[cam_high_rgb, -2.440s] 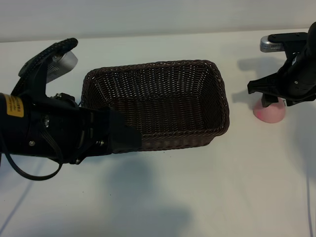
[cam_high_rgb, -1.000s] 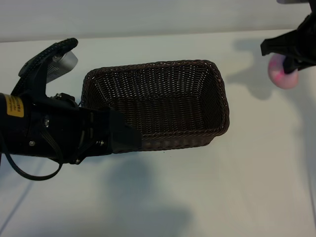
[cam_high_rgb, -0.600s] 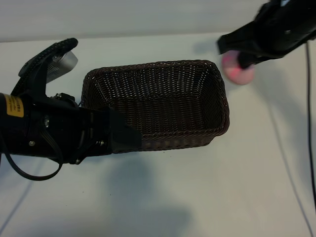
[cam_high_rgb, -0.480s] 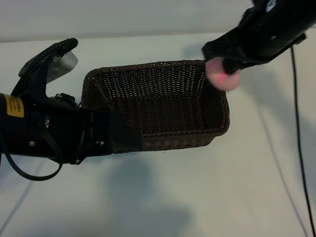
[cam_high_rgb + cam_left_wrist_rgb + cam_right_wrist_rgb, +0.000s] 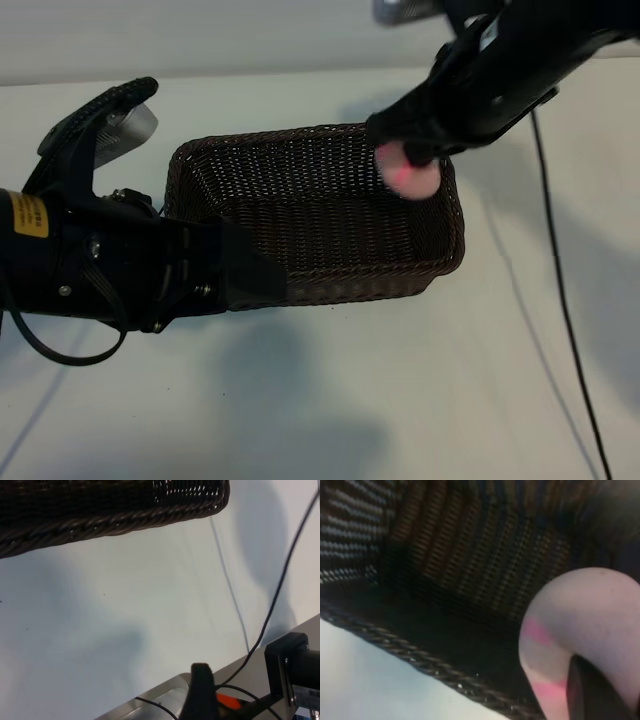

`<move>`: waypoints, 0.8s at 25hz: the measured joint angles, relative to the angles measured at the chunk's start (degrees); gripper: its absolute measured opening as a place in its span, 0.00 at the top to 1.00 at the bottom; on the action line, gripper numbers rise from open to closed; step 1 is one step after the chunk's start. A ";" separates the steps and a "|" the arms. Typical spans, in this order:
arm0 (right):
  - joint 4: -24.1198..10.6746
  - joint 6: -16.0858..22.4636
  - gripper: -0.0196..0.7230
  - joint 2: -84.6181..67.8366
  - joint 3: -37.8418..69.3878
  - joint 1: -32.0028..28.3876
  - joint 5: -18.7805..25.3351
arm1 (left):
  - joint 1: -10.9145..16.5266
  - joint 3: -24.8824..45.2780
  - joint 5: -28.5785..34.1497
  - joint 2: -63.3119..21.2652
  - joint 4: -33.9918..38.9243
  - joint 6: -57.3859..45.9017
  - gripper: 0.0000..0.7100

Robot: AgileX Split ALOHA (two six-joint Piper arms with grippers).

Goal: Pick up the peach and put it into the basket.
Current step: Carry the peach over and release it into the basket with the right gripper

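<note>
The pale-pink peach [image 5: 408, 176] hangs in my right gripper [image 5: 411, 160], which is shut on it above the right end of the basket [image 5: 310, 132]. The right wrist view shows the peach [image 5: 585, 615] close up, with a dark finger [image 5: 592, 695] pressed against it and the basket's woven inside and braided rim [image 5: 420, 661] below. The dark-brown wicker basket has nothing in it. My left gripper [image 5: 250, 278] stays parked by the basket's front left corner, open, with one finger [image 5: 200, 687] showing and the basket's wall [image 5: 100, 520] beside it.
The bulky left arm [image 5: 90, 260] covers the table to the left of the basket. A black cable [image 5: 560, 300] trails from the right arm across the white table on the right, and the same cable [image 5: 280, 590] shows in the left wrist view.
My right gripper has lifted the peach off the table at the far right and carried it left, over the basket's right rim. The left arm and the basket have not moved.
</note>
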 joint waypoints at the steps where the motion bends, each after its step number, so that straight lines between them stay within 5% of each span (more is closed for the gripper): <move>1: 0.91 -0.46 0.92 1.42 0.00 0.00 -0.07 | 0.00 0.00 0.00 0.00 0.00 0.00 0.23; 9: 8.54 -8.65 0.92 9.44 0.00 0.00 -1.44 | 0.00 0.00 0.00 0.00 0.00 0.00 0.23; 20: 9.04 -10.10 0.91 12.28 0.00 0.00 -2.41 | 0.00 0.00 0.00 0.00 0.00 0.00 0.23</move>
